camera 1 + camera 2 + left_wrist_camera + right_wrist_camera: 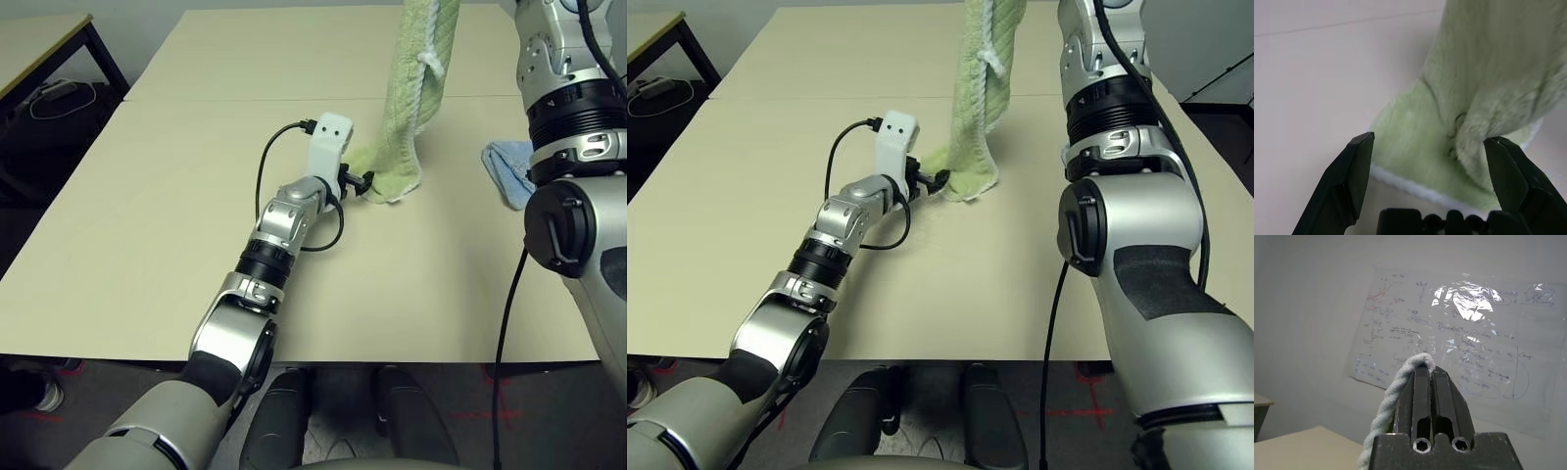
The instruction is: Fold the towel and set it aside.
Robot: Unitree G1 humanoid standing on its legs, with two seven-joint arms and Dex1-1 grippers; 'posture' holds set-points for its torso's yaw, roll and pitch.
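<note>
With the light green terry-cloth towel with white edging (399, 117) hung over the table (176, 245) toward its far edge, its top edge clamped in the black two-fingered right gripper (1431, 374) and its lower end beside the spread black left gripper (1430, 183), folding appears underway, and the next move calls for securing that lower end.

Handwriting is seen here on the glossy sheet (1449, 347) up on the wall, beyond the right gripper's fingertips (1422, 377). Scrawled lines and small diagrams are shown in dark and red marker; no word can be read with certainty.
</note>
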